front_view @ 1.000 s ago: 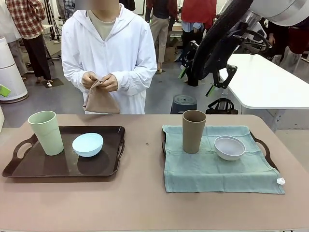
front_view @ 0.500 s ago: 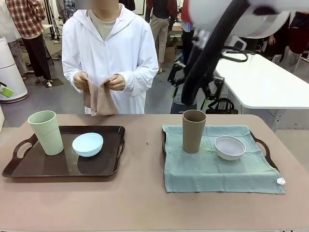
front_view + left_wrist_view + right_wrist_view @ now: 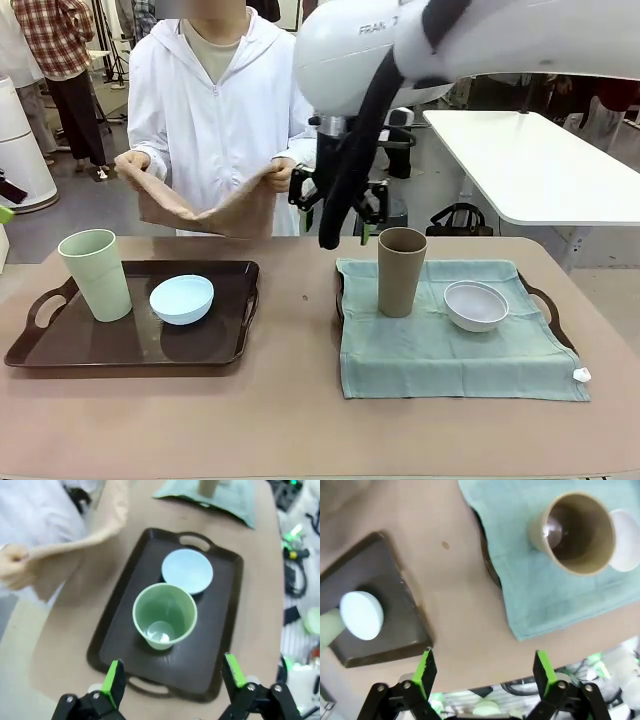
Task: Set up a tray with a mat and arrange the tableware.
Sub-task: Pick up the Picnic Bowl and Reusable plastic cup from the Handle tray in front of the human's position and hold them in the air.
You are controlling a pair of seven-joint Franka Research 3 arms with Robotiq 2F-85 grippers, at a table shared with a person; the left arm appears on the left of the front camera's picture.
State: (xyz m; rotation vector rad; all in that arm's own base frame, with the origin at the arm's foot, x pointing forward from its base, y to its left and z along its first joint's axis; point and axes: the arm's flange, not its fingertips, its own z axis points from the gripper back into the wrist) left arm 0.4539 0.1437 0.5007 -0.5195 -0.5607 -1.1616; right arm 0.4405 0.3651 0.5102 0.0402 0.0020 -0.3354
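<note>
- Swinging in from the picture's right over the last second, the right arm (image 3: pixel 350 50) brought the right gripper (image 3: pixel 335 212) high over the table, between the two trays. Meanwhile the person spread a bunched brown cloth (image 3: pixel 215 212) out wide.
- Two grippers: both had jaws spread wide and held nothing. The left gripper (image 3: pixel 173 672) hung beyond the left end of the left tray (image 3: pixel 60 350).
- Two hands (image 3: pixel 131 162) (image 3: pixel 279 175): each gripped a top corner of the cloth.
- Two cups: the green cup (image 3: pixel 96 273) stood on the bare left tray, and the brown cup stood on the teal mat (image 3: pixel 440 355).
- Two bowls: the blue bowl (image 3: pixel 182 298) sat beside the green cup, and the white bowl (image 3: pixel 475 305) sat beside the brown cup.
- Two dark trays: the mat covered the right tray (image 3: pixel 548 305).
- Both trays sat on a tan table (image 3: pixel 300 420). A white table (image 3: pixel 540 165) and other people stood behind it.
</note>
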